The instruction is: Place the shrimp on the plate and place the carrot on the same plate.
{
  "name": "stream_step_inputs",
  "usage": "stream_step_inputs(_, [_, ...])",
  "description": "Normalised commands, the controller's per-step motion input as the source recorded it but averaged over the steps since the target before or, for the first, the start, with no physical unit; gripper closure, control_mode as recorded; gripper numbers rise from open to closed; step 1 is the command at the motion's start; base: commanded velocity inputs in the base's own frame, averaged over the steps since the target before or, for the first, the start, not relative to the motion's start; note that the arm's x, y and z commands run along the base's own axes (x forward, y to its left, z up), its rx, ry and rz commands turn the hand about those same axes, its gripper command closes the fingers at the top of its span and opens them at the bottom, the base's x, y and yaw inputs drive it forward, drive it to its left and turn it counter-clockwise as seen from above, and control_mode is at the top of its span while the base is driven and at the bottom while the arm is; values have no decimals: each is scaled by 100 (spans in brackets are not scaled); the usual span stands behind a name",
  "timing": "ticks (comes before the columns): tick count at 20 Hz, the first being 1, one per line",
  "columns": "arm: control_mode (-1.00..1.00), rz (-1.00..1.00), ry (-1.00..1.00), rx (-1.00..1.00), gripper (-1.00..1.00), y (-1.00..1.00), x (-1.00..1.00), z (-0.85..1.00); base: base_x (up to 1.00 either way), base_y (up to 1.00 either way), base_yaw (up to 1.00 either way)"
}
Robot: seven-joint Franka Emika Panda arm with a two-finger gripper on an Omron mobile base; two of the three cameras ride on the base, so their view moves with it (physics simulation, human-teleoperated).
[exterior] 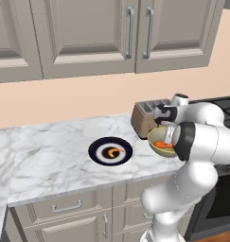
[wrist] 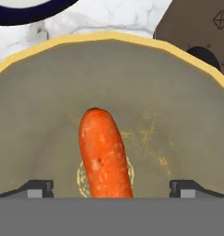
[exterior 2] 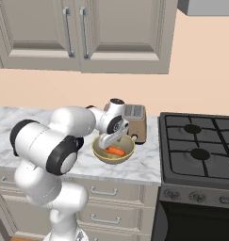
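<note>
in the left base view the round flat dark navy plate lies on the white marble desk, and the small curved orange shrimp rests on the plate's paler centre. to the plate's right, apart from it, stands the yellowish-green bowl, and the short straight orange-red carrot lies inside it. the white arm reaches over the bowl with the pincer pointing down into it, just above the carrot; a brown boxy toaster stands right behind the bowl, and the dark stove is at the right edge. in the right base view the same bowl sits near the front edge of the desk, the carrot lies across its bottom, and the pincer hangs inside the bowl's rim at the carrot's left end; the toaster stands behind, and the black gas stove is beside the desk on the right. in the hand view the carrot lies lengthwise on the bowl's dull floor, its rounded end pointing away, midway between the two dark finger tips, which stand spread wide on either side without touching it. beyond the bowl's yellow rim a sliver of the plate shows at top left and a corner of the toaster at top right.
</note>
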Motion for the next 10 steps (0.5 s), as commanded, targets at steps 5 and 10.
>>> stream_step_inputs(5, [-100,2,2,0,-100,0,0,-20,0,0,0])
stream_step_inputs(10, [-100,3,1,0,-100,0,0,-20,0,0,0])
